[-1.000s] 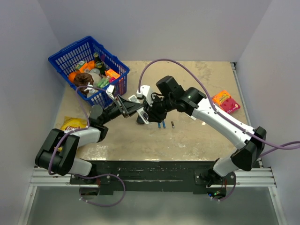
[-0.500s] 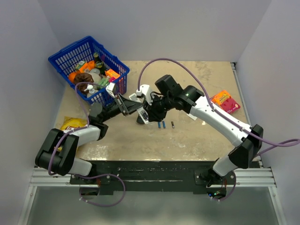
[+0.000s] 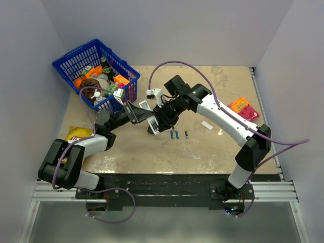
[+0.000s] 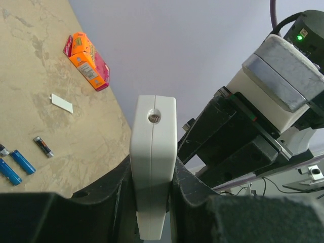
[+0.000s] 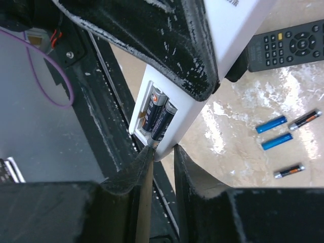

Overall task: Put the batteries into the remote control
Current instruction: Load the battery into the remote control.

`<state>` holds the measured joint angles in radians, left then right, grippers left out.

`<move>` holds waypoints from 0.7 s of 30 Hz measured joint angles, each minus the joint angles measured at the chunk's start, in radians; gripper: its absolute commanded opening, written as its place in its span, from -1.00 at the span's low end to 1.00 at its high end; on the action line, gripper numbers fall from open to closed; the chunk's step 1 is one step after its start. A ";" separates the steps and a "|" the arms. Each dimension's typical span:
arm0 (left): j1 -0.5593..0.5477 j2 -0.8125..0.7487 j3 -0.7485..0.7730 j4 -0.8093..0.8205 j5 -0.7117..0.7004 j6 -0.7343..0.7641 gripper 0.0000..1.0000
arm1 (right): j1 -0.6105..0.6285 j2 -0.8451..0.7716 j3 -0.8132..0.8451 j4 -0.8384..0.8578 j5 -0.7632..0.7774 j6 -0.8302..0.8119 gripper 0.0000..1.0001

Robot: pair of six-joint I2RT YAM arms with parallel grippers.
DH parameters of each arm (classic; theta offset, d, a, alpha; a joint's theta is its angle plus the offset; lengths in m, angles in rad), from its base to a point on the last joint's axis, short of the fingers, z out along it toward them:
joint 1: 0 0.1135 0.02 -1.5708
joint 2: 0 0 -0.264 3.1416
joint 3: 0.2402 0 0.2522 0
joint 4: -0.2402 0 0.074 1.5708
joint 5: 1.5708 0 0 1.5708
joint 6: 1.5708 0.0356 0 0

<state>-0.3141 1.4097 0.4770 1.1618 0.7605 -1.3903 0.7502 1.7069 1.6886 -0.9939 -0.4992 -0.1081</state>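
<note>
Remote control (image 4: 153,131) clamped by left gripper (image 4: 152,174), bay exposed — right gripper's (image 5: 163,152) narrow fingers (image 5: 135,174) nudge tilted battery (image 5: 163,121); spares (image 3: 175,134) at four o'clock.

Nothing legible: small print on the white remote control (image 5: 235,28) and the black remote's (image 5: 288,48) key markings blur.

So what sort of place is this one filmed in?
Probably a robot lab test cell: a tabletop boxed in by plain pale walls, two arms bolted to a metal rail, and a blue basket of mixed props.
</note>
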 measured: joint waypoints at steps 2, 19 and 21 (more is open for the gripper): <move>0.000 0.000 0.002 -0.005 0.004 0.011 -1.00 | -0.006 0.018 0.015 -0.013 -0.013 0.028 -0.68; -0.004 -0.052 0.037 -0.199 -0.031 0.192 -1.00 | -0.061 0.034 -0.005 0.077 -0.016 0.180 -0.05; -0.010 -0.073 0.051 -0.264 -0.035 0.231 -1.00 | -0.076 0.002 -0.030 0.122 0.014 0.177 0.08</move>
<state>-0.3237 1.3369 0.5285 0.8974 0.7250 -1.1591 0.6739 1.7092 1.6588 -0.8715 -0.4847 0.0689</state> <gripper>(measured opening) 0.301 0.436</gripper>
